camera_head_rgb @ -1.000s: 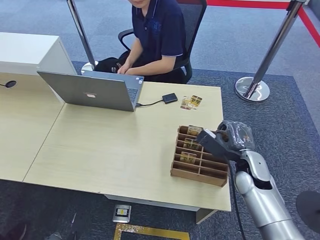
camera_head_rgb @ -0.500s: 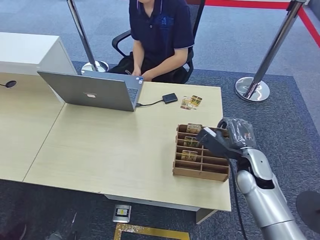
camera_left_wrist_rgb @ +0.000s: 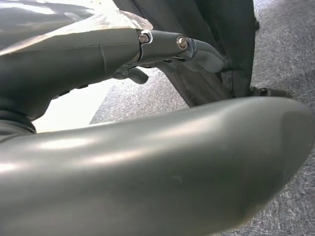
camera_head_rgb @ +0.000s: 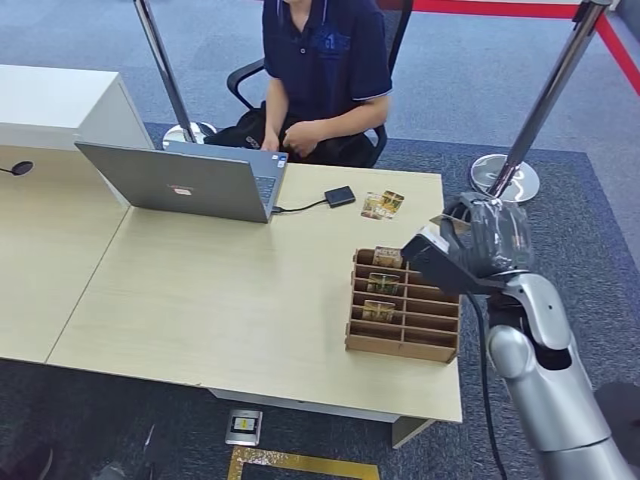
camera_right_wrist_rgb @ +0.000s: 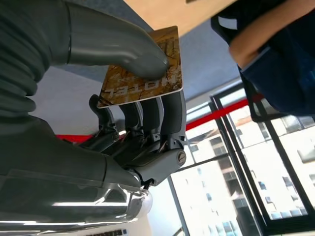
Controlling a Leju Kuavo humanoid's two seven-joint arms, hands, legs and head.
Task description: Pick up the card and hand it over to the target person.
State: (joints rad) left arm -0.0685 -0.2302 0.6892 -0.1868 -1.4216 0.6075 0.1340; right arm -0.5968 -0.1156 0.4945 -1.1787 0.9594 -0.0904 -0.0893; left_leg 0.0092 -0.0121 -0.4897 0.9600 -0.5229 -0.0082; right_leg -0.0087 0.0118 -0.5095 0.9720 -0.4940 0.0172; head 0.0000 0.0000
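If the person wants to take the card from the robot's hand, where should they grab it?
Probably the card's free short edge, the end poking out past the right hand's thumb and fingers. The hand pinches the card flat across its middle, so that bare end is easiest to pinch, coming from beyond the fingertips.

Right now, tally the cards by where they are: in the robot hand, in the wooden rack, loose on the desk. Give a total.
In the right robot hand: 1 card
In the wooden rack: 3 cards
Loose on the desk: 2 cards
Total: 6 cards
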